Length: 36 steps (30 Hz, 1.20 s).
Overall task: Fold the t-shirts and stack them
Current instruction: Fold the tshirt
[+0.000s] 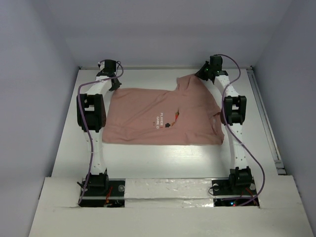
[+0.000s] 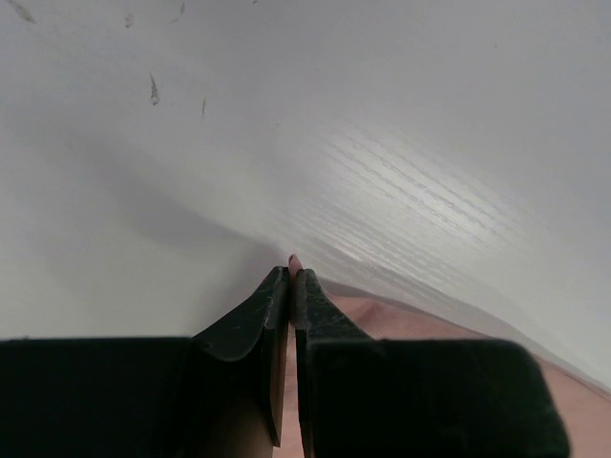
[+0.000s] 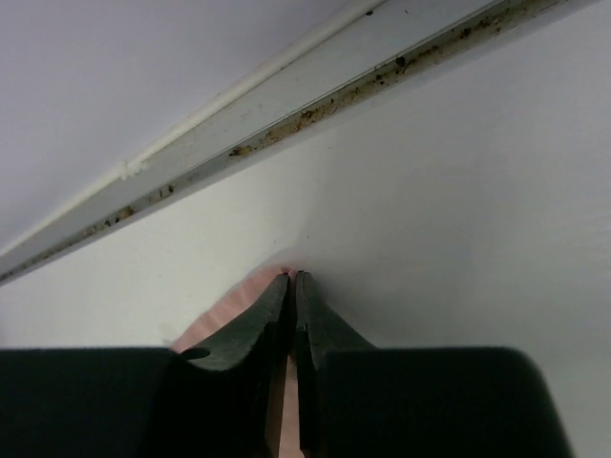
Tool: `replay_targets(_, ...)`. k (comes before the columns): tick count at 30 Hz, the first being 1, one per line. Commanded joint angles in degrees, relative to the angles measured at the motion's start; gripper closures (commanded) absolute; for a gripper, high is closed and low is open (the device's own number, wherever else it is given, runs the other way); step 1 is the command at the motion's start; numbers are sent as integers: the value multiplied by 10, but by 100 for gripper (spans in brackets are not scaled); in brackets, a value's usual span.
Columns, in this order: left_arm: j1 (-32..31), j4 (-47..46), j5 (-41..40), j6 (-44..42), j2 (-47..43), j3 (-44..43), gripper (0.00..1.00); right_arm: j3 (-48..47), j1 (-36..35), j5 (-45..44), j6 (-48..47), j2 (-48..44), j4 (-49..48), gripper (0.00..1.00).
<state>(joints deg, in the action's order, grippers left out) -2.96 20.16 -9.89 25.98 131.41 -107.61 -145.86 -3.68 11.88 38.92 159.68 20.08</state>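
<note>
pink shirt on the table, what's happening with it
Two robot arms are working on the salmon-pink t-shirt, which lies spread print-up on the white table, not yet folded. The left hand is shut on its far left corner, and the right hand is shut on its far right corner, where the cloth peaks up a little.

A white table (image 1: pixel 148 158) sits inside pale grey walls (image 1: pixel 163 34); a grimy metal rail (image 3: pixel 286 103) runs along its right edge, and a white ledge (image 1: pixel 168 219) with a strip of shiny tape (image 1: pixel 168 189) spans the near side.
</note>
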Motion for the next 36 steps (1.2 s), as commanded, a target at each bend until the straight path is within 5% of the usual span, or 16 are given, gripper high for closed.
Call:
replay_targets(1, -1, 9, -1, -1, 1, -17, 100, 10, 7, 4, 5, 1, -21, 91)
replay_targets(4, -1, 11, 0, 0, -1, -20, 100, 36, 12, 9, 16, -22, -64, 100)
replay_targets(11, -1, 22, -3, -4, -49, -37, 100, 93, 17, 39, -11, -142, -83, 100)
replay_targets(16, 4, 22, 2, -17, -92, -9, 100, 328, 23, 62, -28, -310, -110, 100)
replay_targets(23, 16, -25, 8, -26, -193, 139, 100, 585, 23, 49, -47, -507, -124, 100)
replay_targets(36, 56, -74, 32, -30, -305, 327, 100, 874, 23, 39, -48, -753, -109, 100)
